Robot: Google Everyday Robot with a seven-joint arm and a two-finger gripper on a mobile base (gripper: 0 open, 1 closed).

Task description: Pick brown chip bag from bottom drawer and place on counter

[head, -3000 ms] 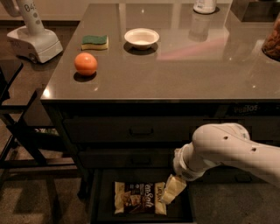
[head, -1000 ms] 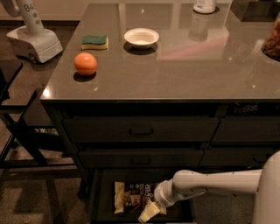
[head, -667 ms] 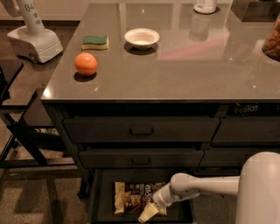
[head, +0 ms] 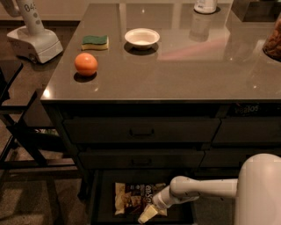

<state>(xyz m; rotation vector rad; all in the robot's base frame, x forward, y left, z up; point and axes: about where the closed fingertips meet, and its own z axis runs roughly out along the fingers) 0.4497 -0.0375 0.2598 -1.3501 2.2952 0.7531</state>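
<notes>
Dark digits, seemingly "04", stand on the white post (head: 27, 13) at far left; the chip bag (head: 131, 197) carries white lettering, unreadable; the hand (head: 148, 214) sits at its lower edge inside the bottom drawer (head: 104, 195).

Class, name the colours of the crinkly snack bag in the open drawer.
Camera view: snack bag dark brown middle, cream-yellow ends; gripper at its lower edge.
</notes>
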